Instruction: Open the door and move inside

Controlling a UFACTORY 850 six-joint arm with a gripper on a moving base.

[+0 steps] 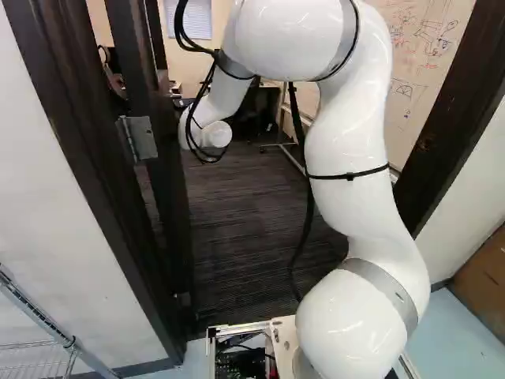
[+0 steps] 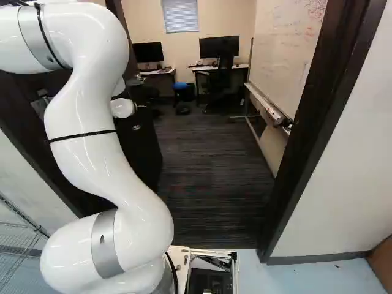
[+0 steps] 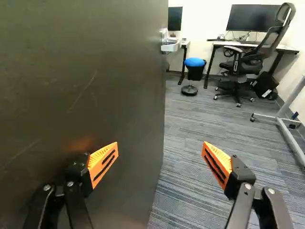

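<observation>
The door point(image 3: 90, 81) is swung inward, its broad face beneath and beyond one of the fingers point(image 3: 103, 163) and its free edge running ahead through the space between them. The fingers are spread wide with nothing between their pads; whether one brushes the panel, I cannot tell. The lever handle point(image 3: 169, 46) is well ahead of them, near that free edge. Beyond the finger on the open side lie the carpet point(image 3: 190, 181) and, farther off, an office chair point(image 3: 243, 62) at a bench point(image 3: 286, 49).

The opening looks largely won, but the step in hand is probably still pushing the door wider. Then roll forward slowly and straight, keeping the base centred between the hinge-side jamb point(image 1: 95, 181) and the opposite jamb point(image 2: 318, 135). Let the arm point(image 1: 347, 142) fend the panel gently aside if it drifts back; don't close on its edge, and keep the elbow clear of both jambs.
</observation>
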